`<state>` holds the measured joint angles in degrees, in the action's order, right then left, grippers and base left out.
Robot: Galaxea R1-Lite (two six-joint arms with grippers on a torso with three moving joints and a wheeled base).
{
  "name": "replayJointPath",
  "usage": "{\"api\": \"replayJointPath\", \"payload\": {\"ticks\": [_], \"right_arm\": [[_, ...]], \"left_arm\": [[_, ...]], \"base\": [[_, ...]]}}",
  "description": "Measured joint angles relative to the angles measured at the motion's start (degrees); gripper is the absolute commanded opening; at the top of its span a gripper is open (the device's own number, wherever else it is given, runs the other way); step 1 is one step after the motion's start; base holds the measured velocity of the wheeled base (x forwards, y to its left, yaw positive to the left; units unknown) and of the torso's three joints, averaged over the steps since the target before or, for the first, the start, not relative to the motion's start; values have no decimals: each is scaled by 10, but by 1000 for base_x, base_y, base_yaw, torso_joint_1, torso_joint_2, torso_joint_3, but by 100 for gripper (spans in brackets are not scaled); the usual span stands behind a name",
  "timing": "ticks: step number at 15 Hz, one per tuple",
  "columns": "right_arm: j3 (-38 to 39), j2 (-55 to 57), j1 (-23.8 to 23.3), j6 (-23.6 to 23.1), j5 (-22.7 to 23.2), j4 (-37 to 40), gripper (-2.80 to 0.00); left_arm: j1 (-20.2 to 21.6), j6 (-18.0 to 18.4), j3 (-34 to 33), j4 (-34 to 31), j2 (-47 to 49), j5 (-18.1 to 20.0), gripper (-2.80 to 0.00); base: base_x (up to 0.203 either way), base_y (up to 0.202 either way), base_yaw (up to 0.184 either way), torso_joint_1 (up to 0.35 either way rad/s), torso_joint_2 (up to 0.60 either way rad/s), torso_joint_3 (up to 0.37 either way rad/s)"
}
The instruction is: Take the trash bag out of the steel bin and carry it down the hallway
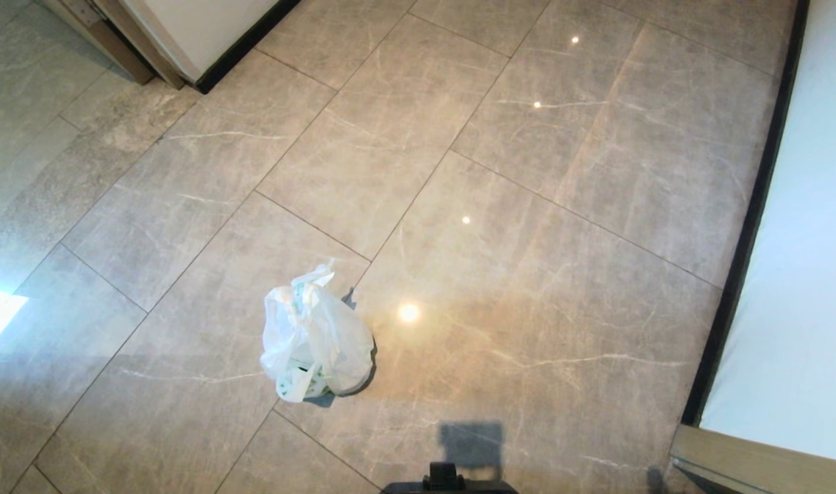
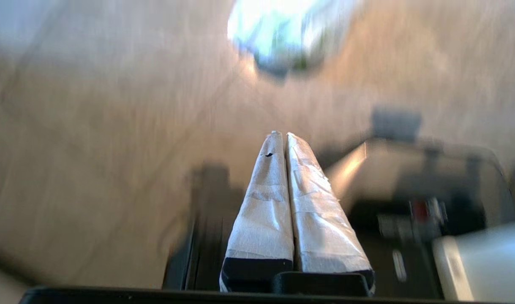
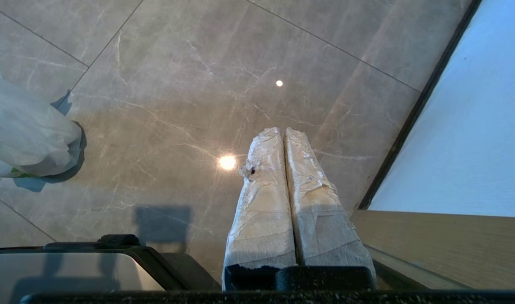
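Note:
The white trash bag [image 1: 315, 339] with green print sits alone on the glossy grey-beige tiles of the hallway [image 1: 527, 206], bunched and slumped. The left wrist view catches it far off as a blurred white shape, the trash bag [image 2: 287, 33]. The right wrist view shows its edge, the trash bag [image 3: 25, 131]. My left gripper [image 2: 282, 135] is shut, with nothing between its taped fingers, well away from the bag. Shut and empty too, my right gripper [image 3: 282, 131] hangs parked over the floor. The steel bin is out of view. Neither arm shows in the head view.
A cream wall with a black baseboard [image 1: 754, 219] runs along the right side. A wall corner and doorway [image 1: 184, 48] stand at the far left. A wooden ledge [image 1: 754, 456] is near right. The robot's base [image 1: 448, 480] shows at the near edge.

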<state>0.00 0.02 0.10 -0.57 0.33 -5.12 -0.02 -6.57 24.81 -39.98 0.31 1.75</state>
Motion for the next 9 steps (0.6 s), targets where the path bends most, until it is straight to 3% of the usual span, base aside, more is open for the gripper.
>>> {"api": "replayJointPath", "payload": {"ticks": [3,4,6,9], "right_arm": [[0,0,0,0,0,0,-280],[0,0,0,0,0,0,-280],[0,0,0,0,0,0,-280],[0,0,0,0,0,0,-280]], "left_arm": [[0,27,-185,263,-3,-2,-280],[0,36,-217,329,-3,-4,-280],[1,43,-237,406,-3,-9,-280],[1,15,-245,422,-4,-18,-280]], "base": [[0,0,0,0,0,0],[0,0,0,0,0,0],[0,0,0,0,0,0],[0,0,0,0,0,0]]}}
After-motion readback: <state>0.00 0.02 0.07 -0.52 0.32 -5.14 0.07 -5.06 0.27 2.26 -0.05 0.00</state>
